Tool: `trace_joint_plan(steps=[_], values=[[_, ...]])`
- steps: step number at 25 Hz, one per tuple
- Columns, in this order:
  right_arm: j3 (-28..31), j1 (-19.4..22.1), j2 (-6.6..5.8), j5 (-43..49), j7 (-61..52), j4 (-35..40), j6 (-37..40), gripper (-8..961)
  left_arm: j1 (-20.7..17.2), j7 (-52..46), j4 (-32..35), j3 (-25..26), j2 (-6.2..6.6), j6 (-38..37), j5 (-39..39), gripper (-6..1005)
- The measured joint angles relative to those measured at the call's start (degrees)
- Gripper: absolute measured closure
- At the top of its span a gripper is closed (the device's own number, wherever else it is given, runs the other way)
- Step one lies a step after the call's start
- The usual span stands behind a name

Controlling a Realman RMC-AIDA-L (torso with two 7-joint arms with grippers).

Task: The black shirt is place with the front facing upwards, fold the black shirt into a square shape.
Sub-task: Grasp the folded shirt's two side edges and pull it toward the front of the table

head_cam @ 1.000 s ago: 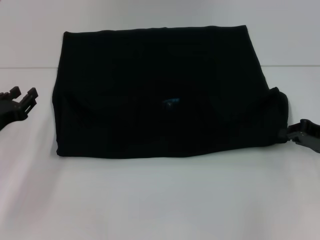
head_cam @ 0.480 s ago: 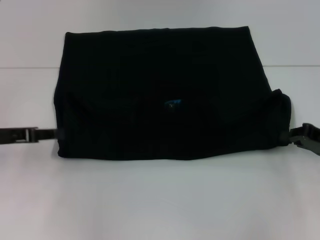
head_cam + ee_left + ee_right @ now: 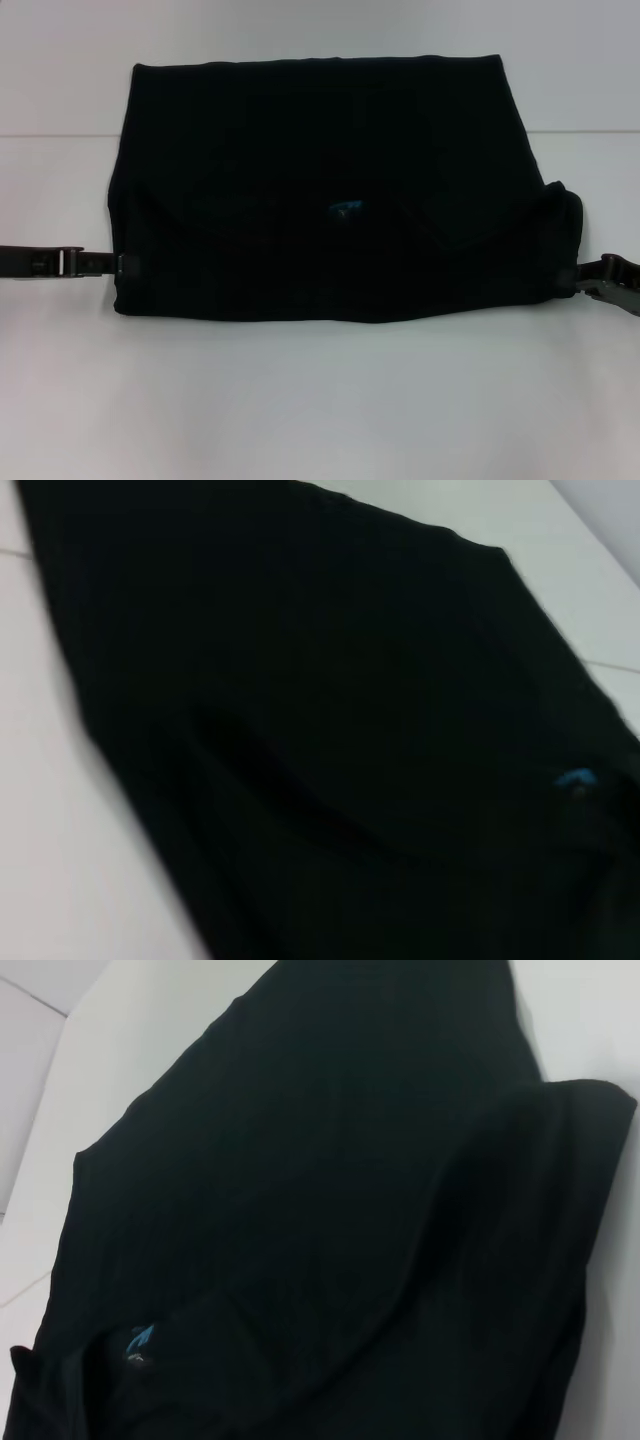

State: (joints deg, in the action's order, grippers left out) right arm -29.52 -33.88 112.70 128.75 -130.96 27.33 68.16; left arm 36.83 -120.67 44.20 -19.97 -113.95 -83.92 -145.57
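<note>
In the head view, the black shirt (image 3: 325, 190) is seen spread as a folded, roughly rectangular block on the white table (image 3: 320, 400), with its small blue neck label (image 3: 345, 208) near the middle. The left gripper (image 3: 112, 264) is met at the shirt's near left corner, lying flat and low on the table, its fingers part open at the cloth edge; whether cloth is actually pinched between them cannot be told. The right gripper (image 3: 578, 282) is found at the near right corner, its tips touching a raised bulge of fabric there; its open or closed state cannot be told.

In the left wrist view, the frame is largely filled by the black shirt (image 3: 330, 730), stretching away from the pincer, with the blue label (image 3: 575, 778) on its far side and table showing beside it.

In the right wrist view, the black shirt (image 3: 330, 1220) is seen just ahead of the pincer, a folded flap lifted at the nearer edge and the label (image 3: 140, 1338) farther off.
</note>
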Motion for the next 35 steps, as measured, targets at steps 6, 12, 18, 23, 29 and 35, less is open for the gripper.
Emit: trace_joint_plan(steps=[6,12,18,23,29,35], values=[[0.0,0.0,0.12,-0.1,0.3,0.0,0.2,897,-0.2,-0.2,-0.5,-1.7,-0.27,4.2,-1.4,308],[0.0,0.0,0.15,-0.7,1.0,-0.3,0.4,897,0.4,0.1,-3.7,-3.4,-0.24,7.0,-2.7,303],[0.0,0.0,0.15,-0.7,1.2,-0.1,0.4,897,1.2,0.8,-5.9,-4.2,-0.30,9.2,-2.5,306],[0.0,-0.1,0.15,-1.0,1.7,-0.3,0.4,897,2.1,1.0,-7.6,-4.2,-0.12,10.2,-2.6,308],[0.0,0.0,0.15,-1.4,2.2,-0.5,0.3,897,2.4,1.0,-8.6,-5.5,-0.24,11.8,-2.7,319],[0.0,0.0,0.15,-1.4,2.3,-0.5,0.0,898,3.2,1.4,-10.2,-6.4,-0.23,12.4,-2.7,338]])
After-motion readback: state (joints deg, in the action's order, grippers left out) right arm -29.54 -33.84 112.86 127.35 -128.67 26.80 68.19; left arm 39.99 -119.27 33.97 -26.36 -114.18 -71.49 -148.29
